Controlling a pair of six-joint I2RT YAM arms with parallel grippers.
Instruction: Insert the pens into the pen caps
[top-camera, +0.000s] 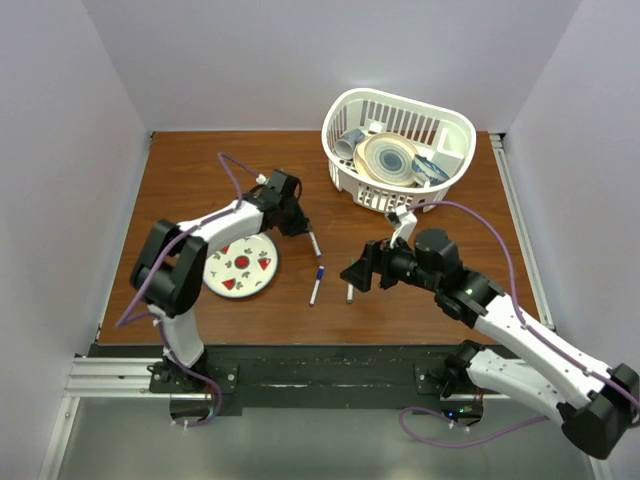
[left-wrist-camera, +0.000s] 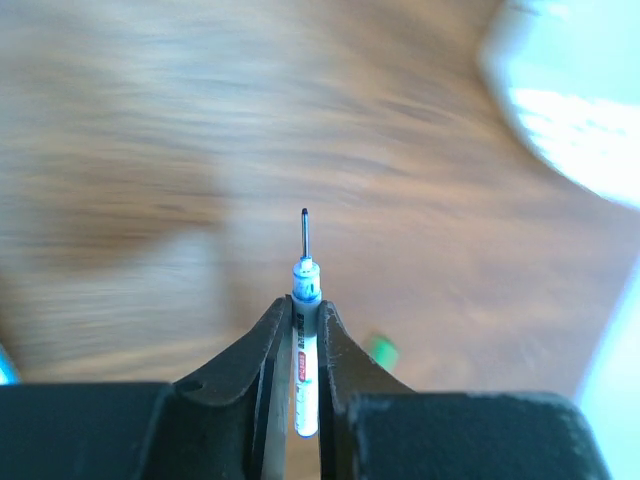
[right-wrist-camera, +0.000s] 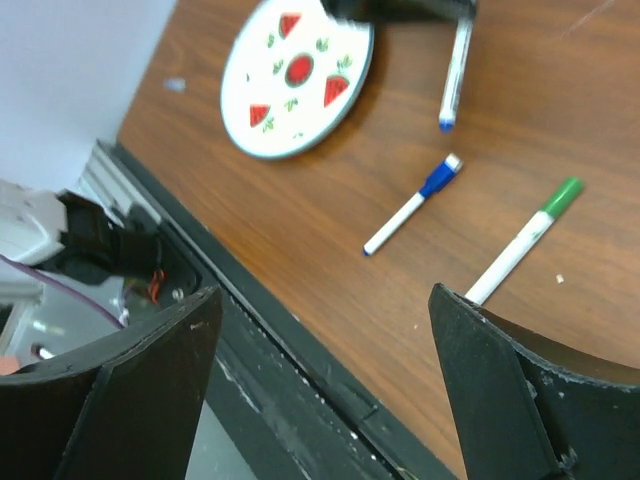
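My left gripper (left-wrist-camera: 304, 305) is shut on a white-barrelled pen (left-wrist-camera: 305, 340) whose bare dark tip (left-wrist-camera: 304, 228) sticks out ahead; in the top view it (top-camera: 303, 230) holds that pen (top-camera: 314, 243) low over the table. A pen with a blue cap on it (right-wrist-camera: 410, 205) and a pen with a green cap on it (right-wrist-camera: 520, 245) lie on the wood; they also show in the top view, the blue one (top-camera: 317, 285) and the green one (top-camera: 349, 291). My right gripper (right-wrist-camera: 325, 292) is wide open and empty above the middle of the table, next to the green-capped pen. No dark cap shows.
A round white plate with red fruit pictures (top-camera: 241, 266) lies beside the left arm. A white slotted basket (top-camera: 395, 150) holding dishes stands at the back right. The black rail of the table's front edge (right-wrist-camera: 300, 350) runs nearer the front than my right gripper.
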